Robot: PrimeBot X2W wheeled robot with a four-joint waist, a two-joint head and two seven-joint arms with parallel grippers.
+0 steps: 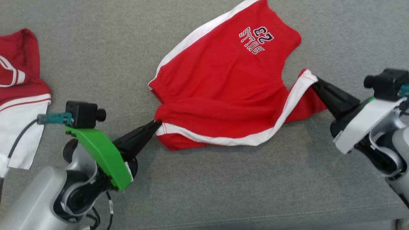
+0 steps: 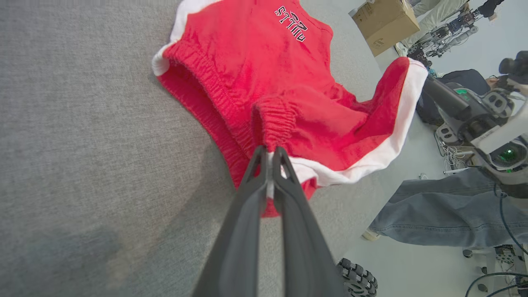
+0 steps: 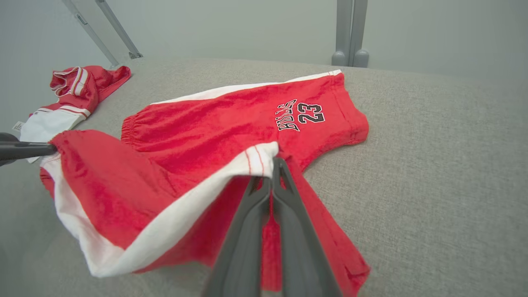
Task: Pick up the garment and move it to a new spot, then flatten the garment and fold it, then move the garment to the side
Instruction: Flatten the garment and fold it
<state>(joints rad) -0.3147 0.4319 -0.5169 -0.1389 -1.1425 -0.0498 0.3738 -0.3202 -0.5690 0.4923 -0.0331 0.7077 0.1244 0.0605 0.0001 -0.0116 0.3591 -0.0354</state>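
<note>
Clamped shut, the left gripper (image 1: 156, 123) pinches the gathered elastic waistband of the red shorts (image 1: 223, 80) at its near corner, right where the white side stripe begins; in the left wrist view the two dark fingers meet with only a sliver of cloth between them. Across from it, the right gripper (image 1: 314, 83) is closed just as tightly on the white-trimmed hem of the nearer leg, and the right wrist view shows the stripe's edge caught at its fingertips with red fabric hanging loose beneath. Between the two grips the near side of the shorts is lifted and stretched, the white stripe sagging in a curve. The far side, printed with "BULLS 23", lies flat on the grey fabric surface (image 1: 96, 48) near the middle of the head view. A second red and white garment (image 1: 19, 95) lies crumpled well apart at the surface's left edge. Beyond the surface, the left wrist view takes in a cardboard box (image 2: 385, 22) and a leg in jeans (image 2: 445, 210).
</note>
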